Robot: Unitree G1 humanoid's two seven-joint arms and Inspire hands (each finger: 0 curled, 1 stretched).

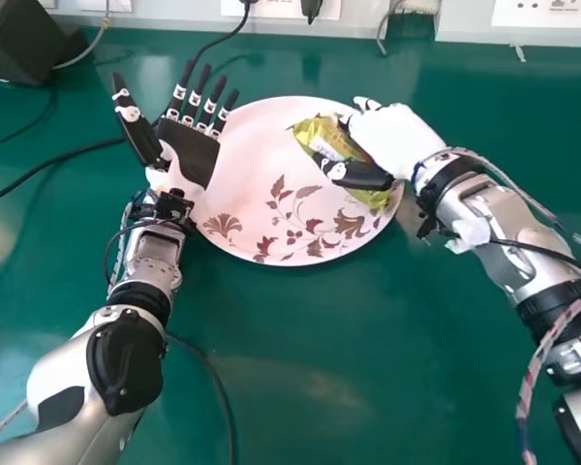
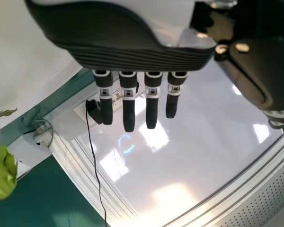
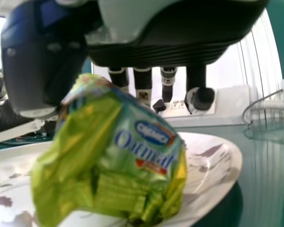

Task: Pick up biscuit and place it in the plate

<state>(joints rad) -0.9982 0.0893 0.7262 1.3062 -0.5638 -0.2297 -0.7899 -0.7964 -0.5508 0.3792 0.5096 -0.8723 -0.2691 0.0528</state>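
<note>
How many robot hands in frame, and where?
2. In the head view, the left robot hand is open at the left edge of the plate; the right robot hand is at the plate's right side, gripping the biscuit packet.

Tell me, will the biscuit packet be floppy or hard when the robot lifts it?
The biscuit packet may feel floppy outside, since its wrapper is creased and crumpled. It probably won't roll, because its shape is lumpy. The wrapper looks shiny, so it might slip a bit in the right hand.
</note>
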